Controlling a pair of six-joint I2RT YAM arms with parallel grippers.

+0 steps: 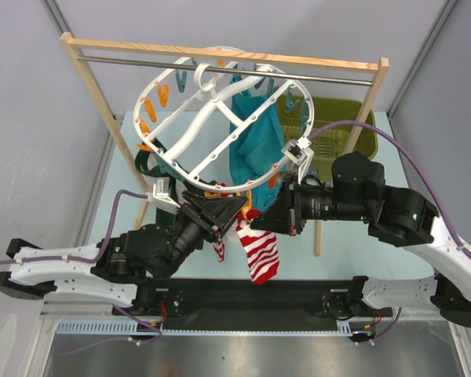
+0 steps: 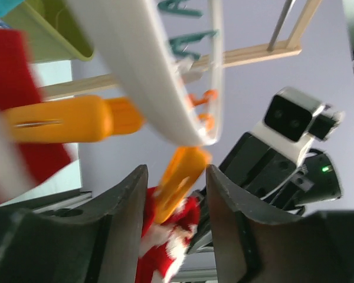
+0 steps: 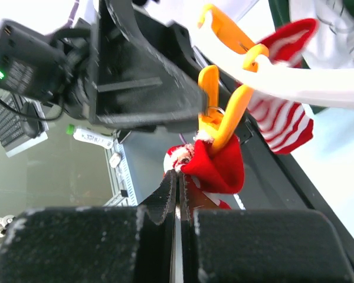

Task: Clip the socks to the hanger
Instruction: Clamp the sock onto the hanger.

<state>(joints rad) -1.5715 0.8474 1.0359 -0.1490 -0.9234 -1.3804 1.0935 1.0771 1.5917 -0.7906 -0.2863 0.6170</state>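
The round white hanger (image 1: pixel 190 149) hangs tilted from the rack, with orange and teal clips on its rim. A red-and-white striped sock (image 1: pixel 259 253) hangs at its near rim, and a second sock (image 1: pixel 219 250) is beside it. My left gripper (image 2: pixel 176 171) is open, its jaws on either side of an orange clip (image 2: pixel 178 177) that bites the sock's cuff (image 2: pixel 165 236). My right gripper (image 3: pixel 178 177) is shut on the fluffy edge of that sock's red cuff (image 3: pixel 218 165), just under the orange clip (image 3: pixel 218 112). The other sock (image 3: pixel 283 118) hangs behind.
A wooden rack with a metal rod (image 1: pixel 220 67) carries the hanger. A teal garment (image 1: pixel 255 141) hangs inside the ring and a dark green garment (image 1: pixel 145 161) hangs at its left. A green basket (image 1: pixel 345 137) stands at the back right.
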